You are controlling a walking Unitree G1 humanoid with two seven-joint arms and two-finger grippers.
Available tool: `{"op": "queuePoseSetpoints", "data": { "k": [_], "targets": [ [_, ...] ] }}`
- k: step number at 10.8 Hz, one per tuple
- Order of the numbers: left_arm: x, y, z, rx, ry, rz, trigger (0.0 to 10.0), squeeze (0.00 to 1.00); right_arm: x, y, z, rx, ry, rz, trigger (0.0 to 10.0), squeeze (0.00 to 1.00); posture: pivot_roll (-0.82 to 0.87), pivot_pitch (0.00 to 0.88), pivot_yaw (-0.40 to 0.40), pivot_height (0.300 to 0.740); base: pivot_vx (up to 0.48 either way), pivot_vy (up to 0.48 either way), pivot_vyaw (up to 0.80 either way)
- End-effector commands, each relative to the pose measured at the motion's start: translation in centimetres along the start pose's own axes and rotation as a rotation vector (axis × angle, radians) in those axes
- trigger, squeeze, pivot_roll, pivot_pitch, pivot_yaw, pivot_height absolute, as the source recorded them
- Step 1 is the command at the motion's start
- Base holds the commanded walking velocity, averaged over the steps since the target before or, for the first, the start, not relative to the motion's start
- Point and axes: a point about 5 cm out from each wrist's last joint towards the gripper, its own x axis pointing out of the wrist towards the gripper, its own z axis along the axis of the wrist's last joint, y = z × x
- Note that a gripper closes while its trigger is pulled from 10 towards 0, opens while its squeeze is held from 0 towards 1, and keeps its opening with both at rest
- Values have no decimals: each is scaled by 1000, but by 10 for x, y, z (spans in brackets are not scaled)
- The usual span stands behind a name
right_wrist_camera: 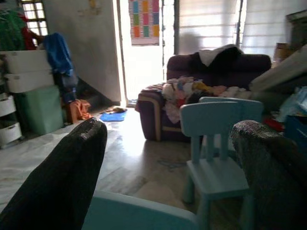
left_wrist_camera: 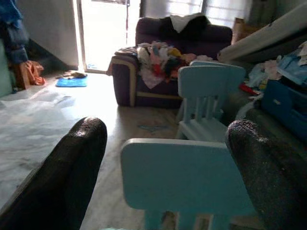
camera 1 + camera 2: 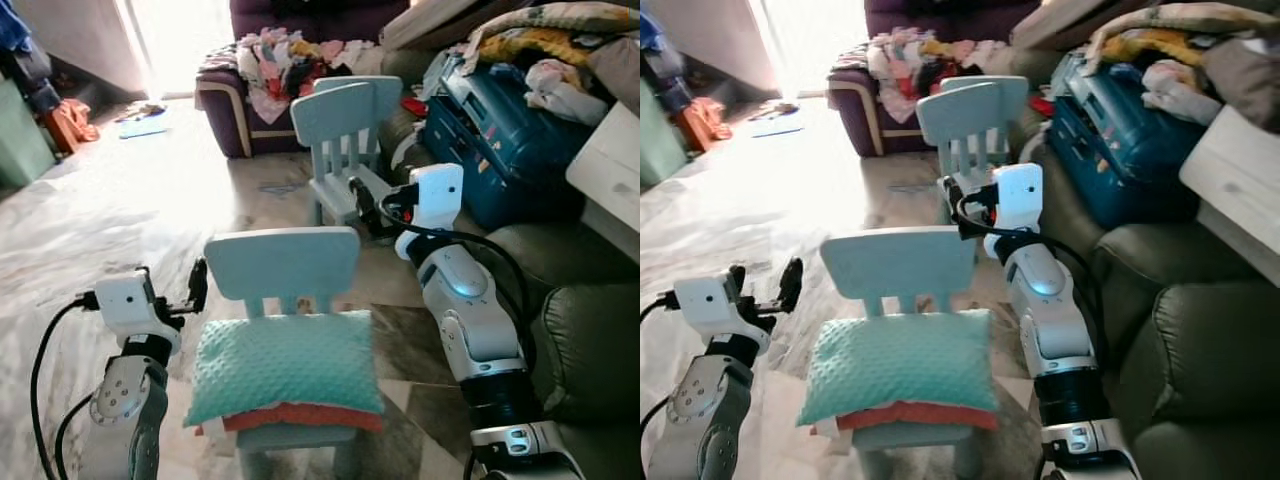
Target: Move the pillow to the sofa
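A teal pillow (image 3: 283,366) lies on the seat of a small light-blue chair (image 3: 283,263), on top of an orange cushion (image 3: 300,416). My left gripper (image 3: 172,281) is open and hovers just left of the chair's backrest, a little above the pillow's left edge. My right gripper (image 3: 366,204) is open and held above and behind the chair's right side, pointing away from me. Neither touches the pillow. In the left wrist view the chair's backrest (image 2: 182,177) shows between the two black fingers (image 2: 62,177). A green sofa (image 3: 585,345) stands on my right.
A second light-blue chair (image 3: 345,125) stands just behind the first. A blue suitcase (image 3: 490,140) and piled bedding rest on the far end of the green sofa. A purple sofa (image 3: 225,110) heaped with clothes stands at the back. Open marble floor (image 3: 90,220) lies to the left.
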Motion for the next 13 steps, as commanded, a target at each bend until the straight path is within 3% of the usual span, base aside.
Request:
{"op": "queuePoseSetpoints", "data": {
  "k": [1,4,11,13],
  "targets": [
    [-1,5,5,22,-17,-3,10000,0,2,5,4,-3,-20,19,10000,0,-176,0,72,740,0,0,0],
    [-3,6,8,-16,-41,-11,10000,0,2,6,4,-7,-23,26,10000,0,-176,0,71,740,0,0,0],
    [-5,6,4,-17,-26,-17,10000,0,1,7,4,-11,-22,36,10000,0,-177,0,70,740,270,251,0],
    [-6,5,3,-12,-23,-20,10000,0,2,7,4,-12,-22,39,10000,0,-176,0,69,740,120,0,0]
  ]
}}
